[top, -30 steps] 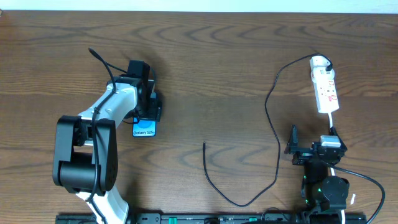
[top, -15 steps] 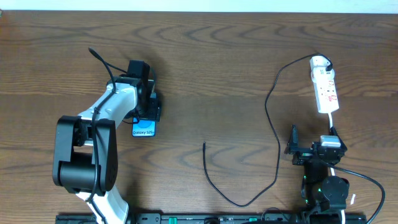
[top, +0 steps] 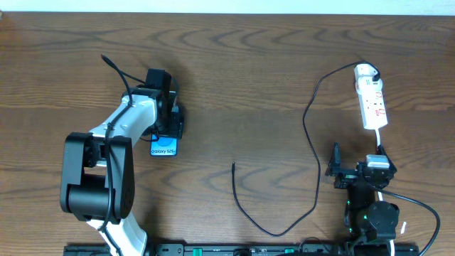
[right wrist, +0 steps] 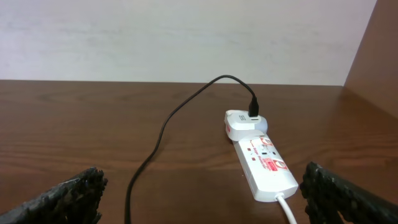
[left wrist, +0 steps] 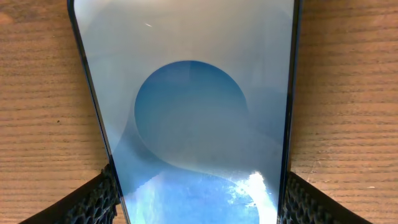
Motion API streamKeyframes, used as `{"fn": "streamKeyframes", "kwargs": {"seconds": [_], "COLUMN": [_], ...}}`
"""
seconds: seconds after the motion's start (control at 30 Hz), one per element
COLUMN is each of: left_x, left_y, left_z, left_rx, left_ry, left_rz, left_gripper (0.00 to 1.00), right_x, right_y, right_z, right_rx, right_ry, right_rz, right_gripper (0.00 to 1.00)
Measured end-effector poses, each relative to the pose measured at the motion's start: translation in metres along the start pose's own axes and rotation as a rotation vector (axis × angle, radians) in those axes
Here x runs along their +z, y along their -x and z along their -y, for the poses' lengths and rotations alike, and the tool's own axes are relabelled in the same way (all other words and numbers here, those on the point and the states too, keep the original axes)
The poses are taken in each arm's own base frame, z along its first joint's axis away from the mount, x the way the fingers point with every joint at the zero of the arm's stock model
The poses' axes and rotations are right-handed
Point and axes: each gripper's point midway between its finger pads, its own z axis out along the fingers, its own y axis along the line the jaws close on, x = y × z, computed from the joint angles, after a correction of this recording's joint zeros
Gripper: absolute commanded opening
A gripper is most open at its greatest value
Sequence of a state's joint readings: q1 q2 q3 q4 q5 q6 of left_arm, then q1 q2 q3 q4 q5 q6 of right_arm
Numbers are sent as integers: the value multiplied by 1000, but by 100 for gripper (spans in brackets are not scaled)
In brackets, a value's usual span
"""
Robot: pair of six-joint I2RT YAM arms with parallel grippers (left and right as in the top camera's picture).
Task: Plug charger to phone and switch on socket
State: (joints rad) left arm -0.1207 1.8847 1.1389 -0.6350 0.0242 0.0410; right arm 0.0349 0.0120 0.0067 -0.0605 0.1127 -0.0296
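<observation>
**Left arm stooped over the phone, right arm tucked low with jaws wide**

On the wooden table (top: 249, 71), your left arm (top: 106, 163) rises from the near edge. Its white link reaches out and away, and the wrist points straight down. The left gripper (top: 168, 131) straddles the phone (top: 164, 147) with one pad (left wrist: 93, 199) at each long edge. You cannot tell whether the jaws pinch it.

Your right arm (top: 370, 206) sits folded over its base at the near right, wrist level and facing the socket (top: 372, 103). The right gripper (right wrist: 202, 186) is spread fully and holds nothing.

The socket lies flat near the far right edge. The charger (top: 313, 142) is plugged into a white adapter (right wrist: 244, 123) at the socket's far end and curves loosely toward the near edge. Its plug tip (top: 234, 165) lies bare mid-table, well apart from the phone, which lies face up with the screen lit.
</observation>
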Motion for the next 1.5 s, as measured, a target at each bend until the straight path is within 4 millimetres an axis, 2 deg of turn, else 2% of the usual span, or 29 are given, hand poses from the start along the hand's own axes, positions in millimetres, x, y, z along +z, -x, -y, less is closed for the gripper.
{"fn": "streamKeyframes", "kwargs": {"seconds": [0.23,0.4,0.47,0.5,1.5], "left_x": [0,0,0,0,-1], "left_y": [0,0,0,0,0], "left_z": [0,0,0,0,0], "left_rx": [0,0,0,0,0], "left_ry": [0,0,0,0,1], "left_rz": [0,0,0,0,-3], "left_gripper": [39,22,9,8,7], "right_x": [0,0,0,0,0], "right_y": [0,0,0,0,0], "right_z": [0,0,0,0,0], "right_rx": [0,0,0,0,0], "right_ry": [0,0,0,0,0], "right_rz": [0,0,0,0,0], "right_gripper": [99,99,99,99,99]}}
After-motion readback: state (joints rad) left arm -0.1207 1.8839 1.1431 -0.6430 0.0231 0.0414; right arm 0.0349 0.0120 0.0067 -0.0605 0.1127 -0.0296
